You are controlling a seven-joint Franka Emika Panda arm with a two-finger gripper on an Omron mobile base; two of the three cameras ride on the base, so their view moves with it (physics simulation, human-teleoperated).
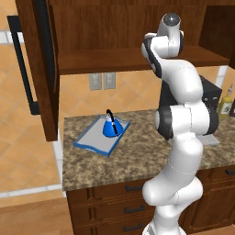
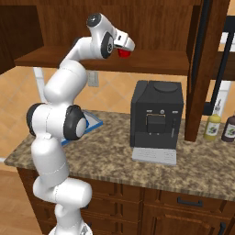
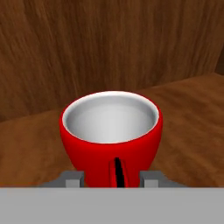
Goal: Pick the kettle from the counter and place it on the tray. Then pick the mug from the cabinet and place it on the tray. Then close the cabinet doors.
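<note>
The red mug (image 3: 111,144) with its white inside stands upright on the cabinet's wooden shelf (image 3: 192,109), its handle facing the hand camera. My gripper (image 3: 112,179) is at the mug's base, and its grey fingertips (image 3: 72,178) press against both sides. From the right base view, the gripper (image 2: 125,49) reaches into the cabinet (image 2: 151,66) with the mug (image 2: 123,53) in it. The blue kettle (image 1: 110,127) sits on the blue-rimmed grey tray (image 1: 92,140) on the granite counter (image 1: 137,156).
Both cabinet doors stand open, one on the left (image 1: 39,69) and one on the right (image 2: 202,69). A black coffee machine (image 2: 156,114) stands on the counter below the shelf. Two bottles (image 2: 211,126) (image 2: 228,128) stand at the far right.
</note>
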